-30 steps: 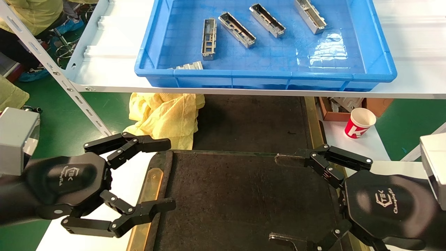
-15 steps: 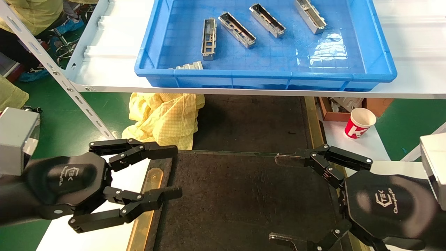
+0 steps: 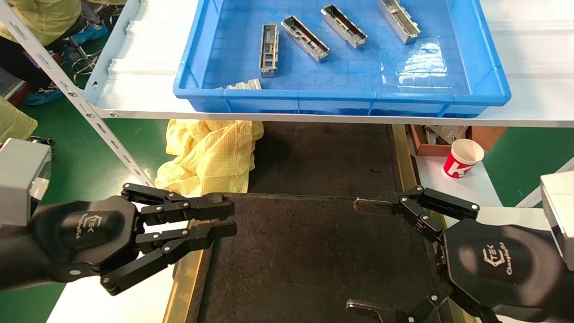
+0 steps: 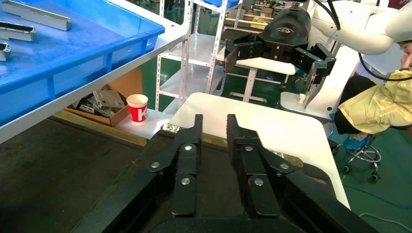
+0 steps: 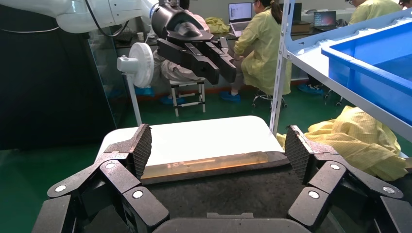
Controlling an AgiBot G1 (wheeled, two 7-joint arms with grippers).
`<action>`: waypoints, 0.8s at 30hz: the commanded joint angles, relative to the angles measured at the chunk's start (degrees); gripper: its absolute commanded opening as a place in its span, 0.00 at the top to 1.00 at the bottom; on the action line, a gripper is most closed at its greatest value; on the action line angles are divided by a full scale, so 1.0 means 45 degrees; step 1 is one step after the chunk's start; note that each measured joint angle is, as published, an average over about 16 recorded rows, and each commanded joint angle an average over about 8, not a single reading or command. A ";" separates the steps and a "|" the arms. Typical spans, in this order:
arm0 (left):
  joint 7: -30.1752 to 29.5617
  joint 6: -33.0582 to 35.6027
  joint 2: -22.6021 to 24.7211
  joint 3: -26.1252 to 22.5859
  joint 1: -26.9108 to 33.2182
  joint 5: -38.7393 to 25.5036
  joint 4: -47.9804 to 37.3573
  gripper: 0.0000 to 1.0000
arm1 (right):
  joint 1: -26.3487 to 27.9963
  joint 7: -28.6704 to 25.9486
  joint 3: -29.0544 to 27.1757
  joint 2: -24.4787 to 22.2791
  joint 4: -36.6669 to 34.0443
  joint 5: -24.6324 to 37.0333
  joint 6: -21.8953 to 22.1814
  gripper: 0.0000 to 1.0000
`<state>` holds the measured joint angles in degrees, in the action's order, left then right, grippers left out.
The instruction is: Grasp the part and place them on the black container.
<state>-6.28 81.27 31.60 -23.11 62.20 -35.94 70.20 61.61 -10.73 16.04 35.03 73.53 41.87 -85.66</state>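
Several silver-grey parts lie in the blue bin on the shelf, among them one part [image 3: 269,49] near its left side and another [image 3: 305,38] beside it. The black container [image 3: 314,260] lies below, between my arms, with brass strips along its edges. My left gripper [image 3: 228,219] hovers over the container's far left corner. Its fingers are drawn almost together with a narrow gap and nothing between them, as the left wrist view [image 4: 214,121] also shows. My right gripper [image 3: 355,255] stands wide open and empty over the container's right side, and the right wrist view [image 5: 218,145] shows the same.
The blue bin [image 3: 341,96] sits on a white shelf above the container. A slanted shelf upright [image 3: 89,116] runs past my left arm. A yellow cloth [image 3: 210,150] lies under the shelf. A red paper cup [image 3: 463,158] and a cardboard box [image 3: 426,143] stand to the right.
My left gripper's fingers have closed from wide open to nearly together and shifted slightly right over the container's corner. The right arm and the parts have not moved.
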 commanded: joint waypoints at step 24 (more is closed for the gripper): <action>0.0000 0.0000 0.0000 0.0000 0.0000 0.0000 0.0000 0.26 | 0.6024 -0.1225 0.1347 0.2260 -0.3238 0.3428 0.1212 0.00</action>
<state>-6.28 81.27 31.60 -23.11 62.20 -35.94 70.21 88.68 -15.63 22.09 45.45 58.30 57.46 -79.74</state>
